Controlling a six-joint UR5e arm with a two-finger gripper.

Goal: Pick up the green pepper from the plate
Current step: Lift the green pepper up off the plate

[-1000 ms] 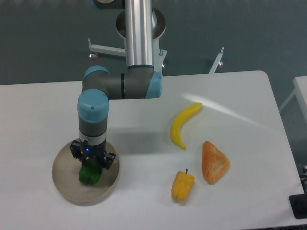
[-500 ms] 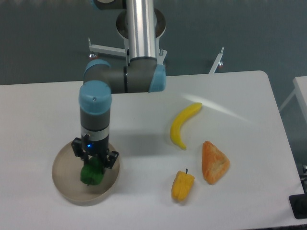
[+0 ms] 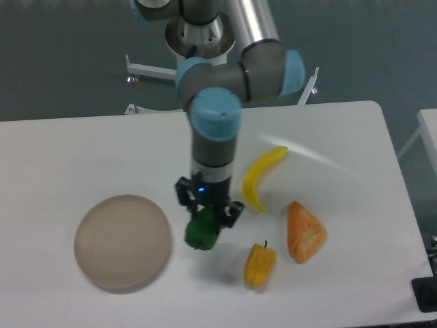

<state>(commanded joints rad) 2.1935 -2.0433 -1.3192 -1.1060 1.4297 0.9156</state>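
Observation:
The green pepper [image 3: 201, 234] is dark green and glossy. It hangs in my gripper [image 3: 205, 224], which is shut on it, above the white table to the right of the plate. The plate [image 3: 122, 242] is a round beige-grey dish at the front left and nothing lies on it. My arm comes down from the back, and the gripper points straight down between the plate and the yellow pepper [image 3: 260, 266].
A yellow banana [image 3: 260, 178] lies right of the gripper. An orange wedge-shaped piece [image 3: 304, 231] lies at the right, with the yellow pepper just left of it. The table's front edge is near the bottom of the view.
The gripper has lifted the green pepper off the plate and carried it to the right. The plate now stands bare. The arm has swung right with it.

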